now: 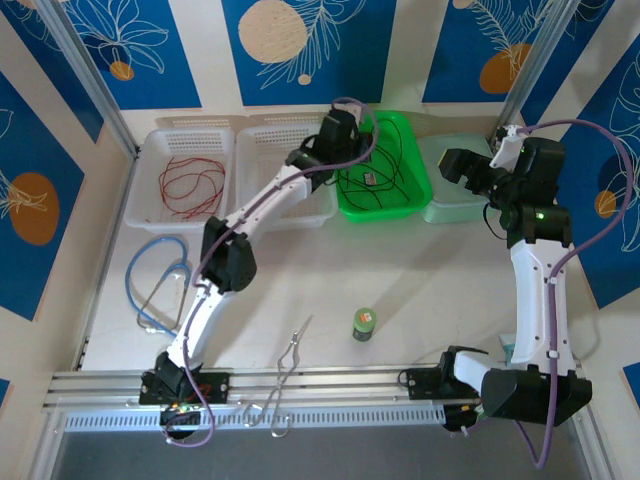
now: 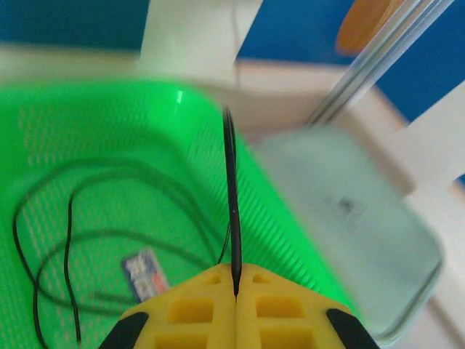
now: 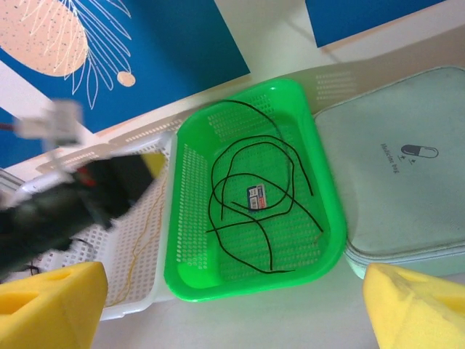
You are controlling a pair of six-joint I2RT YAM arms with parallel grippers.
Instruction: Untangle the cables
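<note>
While my left gripper is clenched on one black cable, which runs straight up the middle of the left wrist frame from between the pads, the other black loops lie slack on the floor of the green tray, upper middle of the top view. Red cables sit apart in the white basket at upper left. My right gripper hangs released with its jaws wide, at the right of the top view above the pale pouch beside the tray, grasping nothing. I judge the step in hand to be laying this single strand down in the green tray with the other black ones. How far its lower end is threaded through the loops I cannot tell. The next move calls for opening the left gripper and letting the cable drop into the tray.
</note>
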